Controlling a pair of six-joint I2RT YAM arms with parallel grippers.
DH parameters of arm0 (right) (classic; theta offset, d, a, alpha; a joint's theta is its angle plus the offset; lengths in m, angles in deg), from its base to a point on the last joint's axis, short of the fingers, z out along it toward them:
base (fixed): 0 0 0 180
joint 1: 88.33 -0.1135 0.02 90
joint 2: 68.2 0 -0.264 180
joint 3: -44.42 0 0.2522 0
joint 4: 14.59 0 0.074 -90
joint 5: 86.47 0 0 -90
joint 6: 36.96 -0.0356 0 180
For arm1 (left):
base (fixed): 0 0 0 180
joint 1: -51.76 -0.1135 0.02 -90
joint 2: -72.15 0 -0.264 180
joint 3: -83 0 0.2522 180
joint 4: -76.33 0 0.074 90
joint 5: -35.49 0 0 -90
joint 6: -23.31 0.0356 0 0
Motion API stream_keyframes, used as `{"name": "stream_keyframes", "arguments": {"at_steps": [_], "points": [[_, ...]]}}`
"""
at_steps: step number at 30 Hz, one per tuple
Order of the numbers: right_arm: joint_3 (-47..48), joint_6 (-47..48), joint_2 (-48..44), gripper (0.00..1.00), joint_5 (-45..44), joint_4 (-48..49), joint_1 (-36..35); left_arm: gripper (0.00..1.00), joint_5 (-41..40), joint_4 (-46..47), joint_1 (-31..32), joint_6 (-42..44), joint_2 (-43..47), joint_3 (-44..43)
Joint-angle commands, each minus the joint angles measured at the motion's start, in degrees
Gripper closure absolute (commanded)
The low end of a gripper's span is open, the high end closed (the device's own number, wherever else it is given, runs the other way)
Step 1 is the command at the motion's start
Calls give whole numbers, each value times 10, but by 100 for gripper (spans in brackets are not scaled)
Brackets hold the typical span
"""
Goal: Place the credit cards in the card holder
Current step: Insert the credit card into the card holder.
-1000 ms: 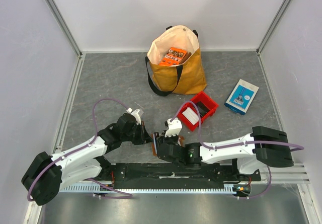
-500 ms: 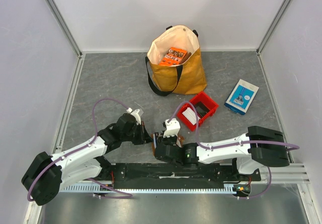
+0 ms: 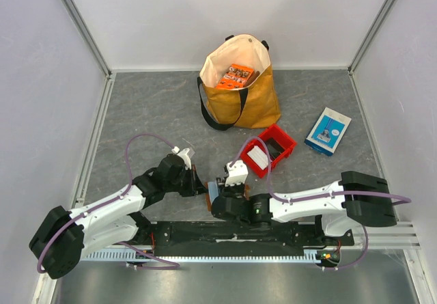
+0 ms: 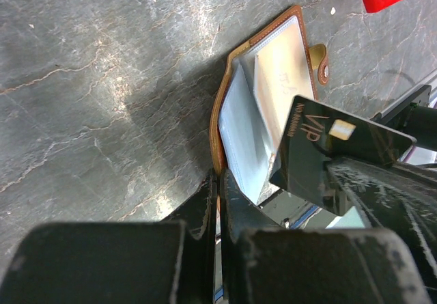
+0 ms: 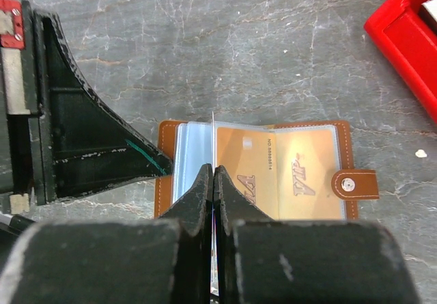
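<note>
The brown card holder (image 5: pixel 356 182) lies open on the grey table, clear pockets up, with a gold card in one pocket. It also shows in the left wrist view (image 4: pixel 273 65) and the top view (image 3: pixel 207 195). My left gripper (image 4: pixel 220 174) is shut on the holder's brown left cover, pinning it. My right gripper (image 5: pixel 213 169) is shut on a dark grey VIP credit card (image 4: pixel 328 147), held edge-down over the holder's pale blue pocket leaves. In the right wrist view that card (image 5: pixel 213 122) shows only as a thin edge. More white credit cards (image 3: pixel 258 156) lie in the red bin.
A red plastic bin (image 3: pixel 293 143) stands just behind the right gripper. A blue-and-white box (image 3: pixel 328 130) lies at the right. A tan tote bag (image 3: pixel 256 102) holding an orange packet (image 3: pixel 235 76) stands at the back. White walls enclose the table.
My right gripper has shifted slightly over the holder with the card in it. My left arm has stayed still on the holder's cover.
</note>
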Motion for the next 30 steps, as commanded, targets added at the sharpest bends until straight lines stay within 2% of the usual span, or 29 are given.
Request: {"name": "stream_keyframes", "arguments": {"at_steps": [1,18,30], "points": [[5,-2,-34,100,-49,-17,-3,98,3,11,2,1,1,5],[-19,-27,-75,100,-62,-62,2,98,-4,8,2,8,-4,10],[-77,-40,-136,100,-1,-68,54,98,-14,13,2,11,-25,15]]}}
